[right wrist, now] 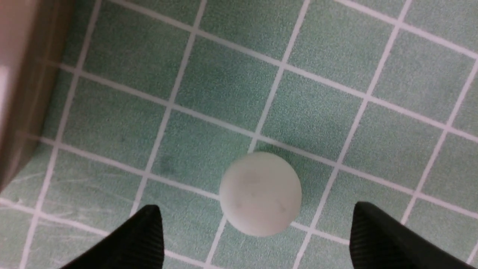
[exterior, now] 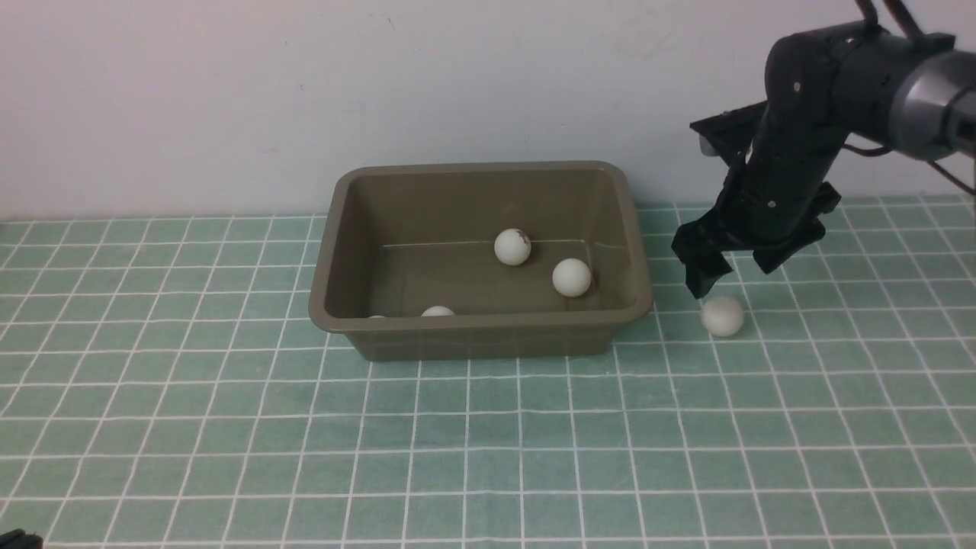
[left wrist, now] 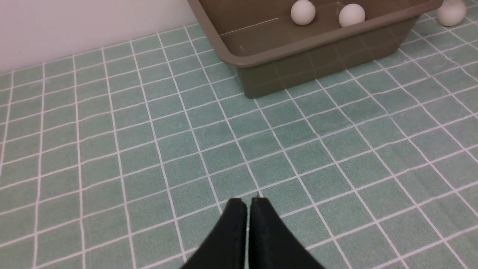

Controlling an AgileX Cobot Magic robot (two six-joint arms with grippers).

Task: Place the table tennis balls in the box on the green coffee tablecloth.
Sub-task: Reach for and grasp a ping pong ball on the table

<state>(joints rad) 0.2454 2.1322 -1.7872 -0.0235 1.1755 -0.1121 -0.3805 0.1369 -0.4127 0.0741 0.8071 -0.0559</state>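
The right fingers [right wrist: 257, 239] are spread wide and released, poised over one ball [exterior: 722, 316] that is seen between the two tips and untouched by them, resting on the cloth [exterior: 488, 442]. The box [exterior: 480, 324] is set just beside that ball, on the side away from the right arm. Four balls are seen inside it: two well in view [exterior: 512, 247] [exterior: 572, 277] and two [exterior: 438, 311] half hidden behind the near wall. The left fingers [left wrist: 248, 203] are clenched on nothing, held over bare cloth, well apart from the box.

Box [exterior: 488, 335] wall stands clear of the outside ball [exterior: 722, 316].
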